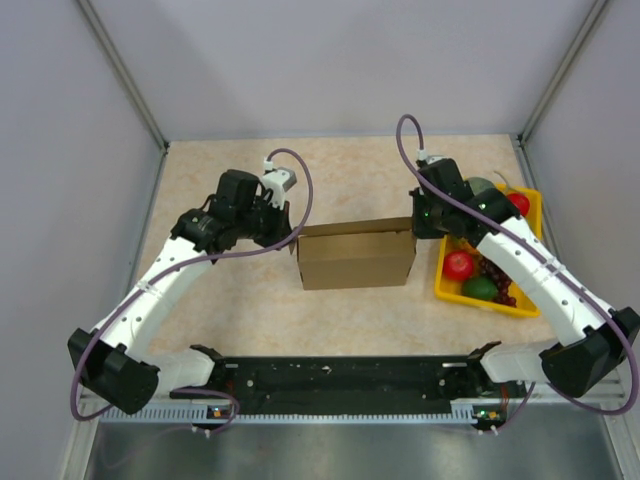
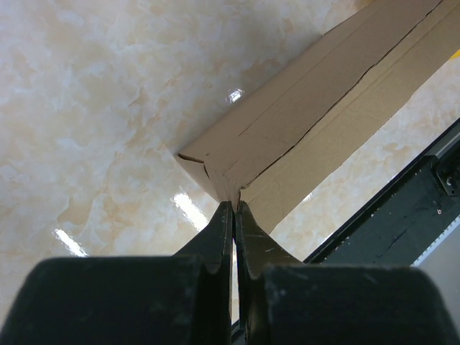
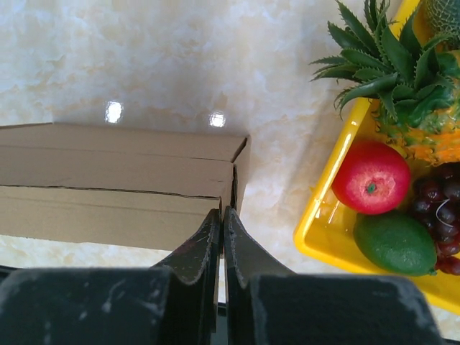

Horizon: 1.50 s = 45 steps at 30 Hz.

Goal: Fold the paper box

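Open table (image 1: pixel 360 170) lies behind the paper box (image 1: pixel 356 258); the fruit tray (image 1: pixel 442 282) crowds its right end.

readable text: none is found in any view | paper box (image 1: pixel 357 256): plain brown faces, no print is seen | yellow tray (image 1: pixel 441 281): no label can be made out

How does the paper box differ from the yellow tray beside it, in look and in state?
The paper box is plain brown, the yellow tray bright yellow. The box is closed on top; the tray is open and holds fruit. The left end effector and the right end effector stand at the box's ends; neither is at the tray. Both are well above the table.
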Motion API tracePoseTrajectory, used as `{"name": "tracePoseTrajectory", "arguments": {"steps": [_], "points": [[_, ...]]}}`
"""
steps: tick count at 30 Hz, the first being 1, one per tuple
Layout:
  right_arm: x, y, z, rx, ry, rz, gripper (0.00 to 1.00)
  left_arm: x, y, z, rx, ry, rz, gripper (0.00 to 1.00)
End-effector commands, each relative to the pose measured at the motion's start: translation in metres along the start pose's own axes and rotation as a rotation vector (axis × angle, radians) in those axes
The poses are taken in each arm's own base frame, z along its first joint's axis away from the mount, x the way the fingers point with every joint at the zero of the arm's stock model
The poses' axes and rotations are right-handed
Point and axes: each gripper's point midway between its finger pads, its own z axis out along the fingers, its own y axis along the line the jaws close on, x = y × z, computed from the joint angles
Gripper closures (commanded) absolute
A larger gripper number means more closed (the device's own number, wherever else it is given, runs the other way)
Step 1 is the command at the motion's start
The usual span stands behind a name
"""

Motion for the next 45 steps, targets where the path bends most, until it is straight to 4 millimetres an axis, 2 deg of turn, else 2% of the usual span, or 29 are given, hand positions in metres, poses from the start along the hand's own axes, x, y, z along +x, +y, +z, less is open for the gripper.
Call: {"name": "tracePoseTrajectory", "arguments": {"steps": [1,3,5,6,8,10,13,18,24,28,33,36,45], "points": [[0.000,0.015,0.004,-0.058,-0.003,0.050,1.00,-0.012,-0.025,0.004,0.116,-0.046,0.019,1.00],[-0.005,0.017,0.003,-0.074,-0.060,0.023,1.00,-0.014,-0.026,0.004,0.118,-0.049,0.004,1.00],[0.004,0.016,0.008,-0.081,-0.066,-0.028,1.00,-0.016,-0.029,0.004,0.128,-0.048,-0.030,1.00],[-0.002,0.019,0.009,-0.101,-0.099,-0.047,1.00,-0.018,-0.032,0.004,0.143,-0.052,-0.036,1.00],[0.002,0.015,0.013,-0.090,-0.099,-0.098,1.00,-0.022,-0.037,0.002,0.163,-0.046,-0.055,1.00],[0.005,0.019,0.015,-0.116,-0.084,-0.143,1.00,-0.026,-0.041,-0.001,0.179,-0.046,-0.057,1.00],[0.005,0.021,0.014,-0.139,-0.082,-0.197,1.00,-0.027,-0.039,-0.002,0.162,-0.048,-0.052,1.00],[-0.005,0.021,0.002,-0.153,-0.128,-0.258,1.00,-0.018,-0.031,0.004,0.130,-0.027,-0.048,1.00],[0.001,0.029,0.003,-0.187,-0.114,-0.333,1.00,-0.008,-0.030,0.010,0.142,0.006,-0.064,1.00],[0.003,0.026,0.008,-0.153,-0.105,-0.288,1.00,-0.010,-0.033,0.008,0.148,-0.009,-0.074,1.00],[0.009,0.030,0.013,-0.130,-0.151,-0.230,1.00,-0.025,-0.048,0.003,0.218,-0.068,-0.134,1.00],[0.013,0.027,0.015,-0.123,-0.156,-0.199,1.00,-0.025,-0.054,0.004,0.245,-0.064,-0.192,1.00],[0.018,0.029,0.018,-0.114,-0.147,-0.181,1.00,-0.019,-0.051,0.009,0.209,-0.043,-0.266,1.00]]}}
